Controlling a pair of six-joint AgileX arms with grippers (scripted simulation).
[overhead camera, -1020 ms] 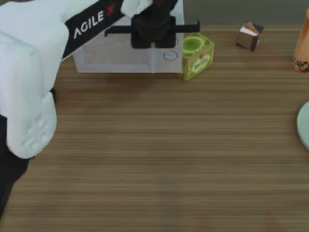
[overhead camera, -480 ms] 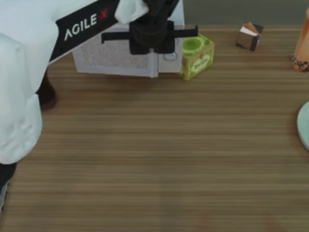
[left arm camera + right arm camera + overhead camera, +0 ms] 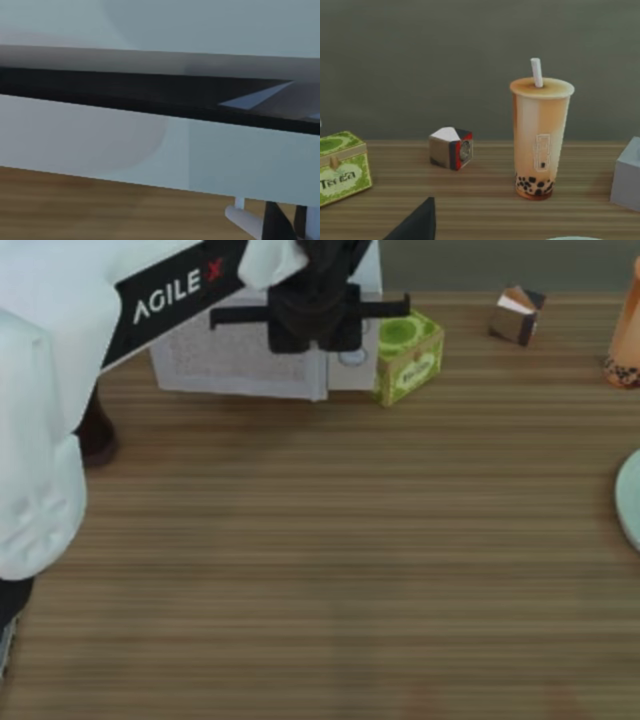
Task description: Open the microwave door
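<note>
The white microwave (image 3: 366, 275) stands at the table's back left, one silver knob (image 3: 352, 357) showing on its front. Its microwave door (image 3: 220, 358), with the speckled grey window, stands slightly ajar, its right edge swung a little out from the front. My left gripper (image 3: 317, 325) is over that edge, shut on the door's white bar handle (image 3: 244, 219). In the left wrist view a dark gap runs above the white door panel (image 3: 100, 140). My right gripper (image 3: 420, 222) is out of the top view; only a black part of it shows.
A green-yellow box (image 3: 408, 355) stands right beside the microwave's knob side. Farther right are a small brown-and-white cube (image 3: 517, 315), a bubble tea cup (image 3: 625, 340) and a pale plate rim (image 3: 632, 502). A grey-white block (image 3: 627, 175) is near the cup.
Over the last second the door's right edge has swung a little out from the microwave and my left arm has drawn back to the left. Almost nothing moved in the last half second.
</note>
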